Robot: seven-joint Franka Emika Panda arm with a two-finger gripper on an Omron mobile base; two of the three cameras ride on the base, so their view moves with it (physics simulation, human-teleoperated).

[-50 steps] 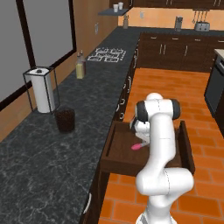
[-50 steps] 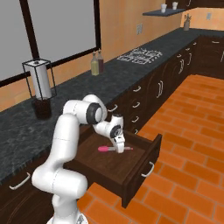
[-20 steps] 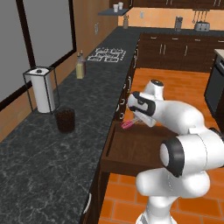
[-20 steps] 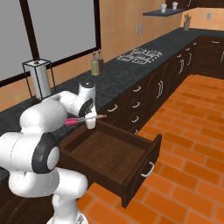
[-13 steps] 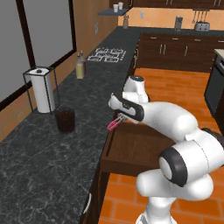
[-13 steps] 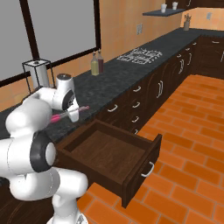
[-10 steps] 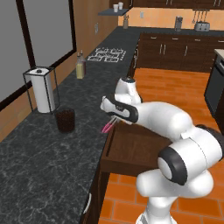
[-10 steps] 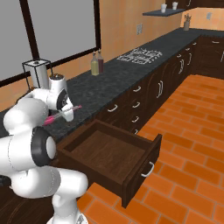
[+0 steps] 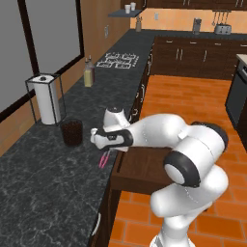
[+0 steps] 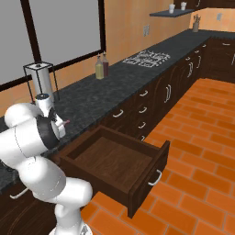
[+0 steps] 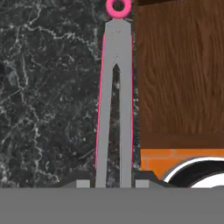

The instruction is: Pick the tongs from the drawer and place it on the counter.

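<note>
One tool [image 9: 102, 150] gripping tongs [image 11: 114, 100], tips hidden

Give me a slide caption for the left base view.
Gripper holds the tongs above the counter, beside the open drawer.

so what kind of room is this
A rendered home kitchen, by the look of it: a long black marbled counter over dark wood cabinets, a cooktop set into it, and a paper towel holder.

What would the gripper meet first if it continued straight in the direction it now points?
Probably the counter. The gripper, shut on the tongs, points down at the black slab near its front edge, so the tongs' ring end would likely touch first. How high it hangs above the slab is unclear.
</note>
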